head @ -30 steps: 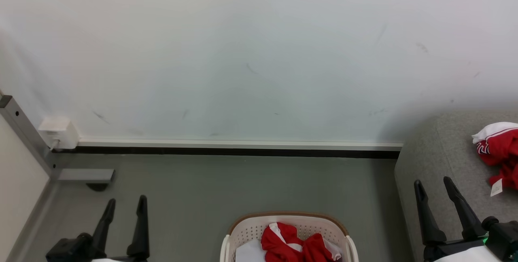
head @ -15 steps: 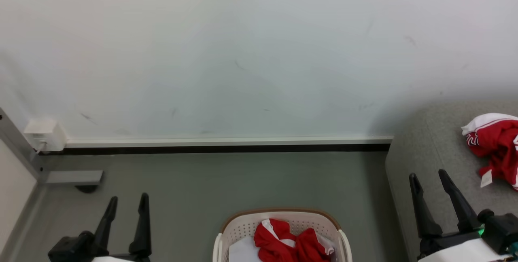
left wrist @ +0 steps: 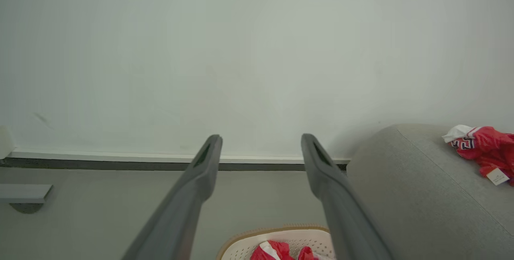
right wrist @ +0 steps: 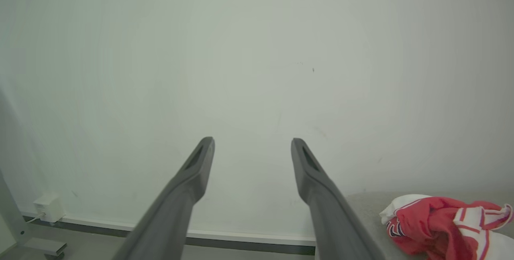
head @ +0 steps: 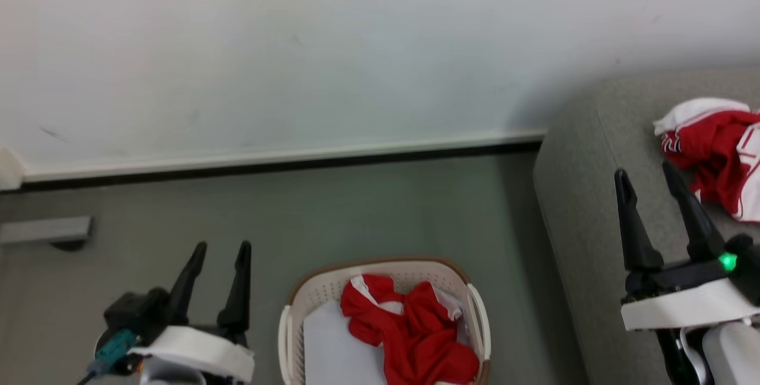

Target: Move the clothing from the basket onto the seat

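Note:
A cream basket (head: 294,302) with a tan rim stands on the floor at the bottom centre, its rim also low in the left wrist view (left wrist: 245,242). Red clothing (head: 409,337) with white trim lies crumpled in it beside a pale sheet (head: 332,343). More red clothing (head: 712,147) rests on the grey seat (head: 582,195) at right, seen too in both wrist views (left wrist: 482,149) (right wrist: 441,224). My left gripper (head: 222,248) is open, left of the basket. My right gripper (head: 647,172) is open over the seat's near edge, empty.
A white wall (head: 297,46) with a dark-lined baseboard (head: 267,162) runs across the back. A grey metal foot (head: 44,230) sits on the green-grey floor (head: 356,207) at far left, and a small white box (right wrist: 48,206) is fixed low on the wall.
The head camera has tilted down and turned right, so basket and seat show larger and higher. Both grippers stay open and empty.

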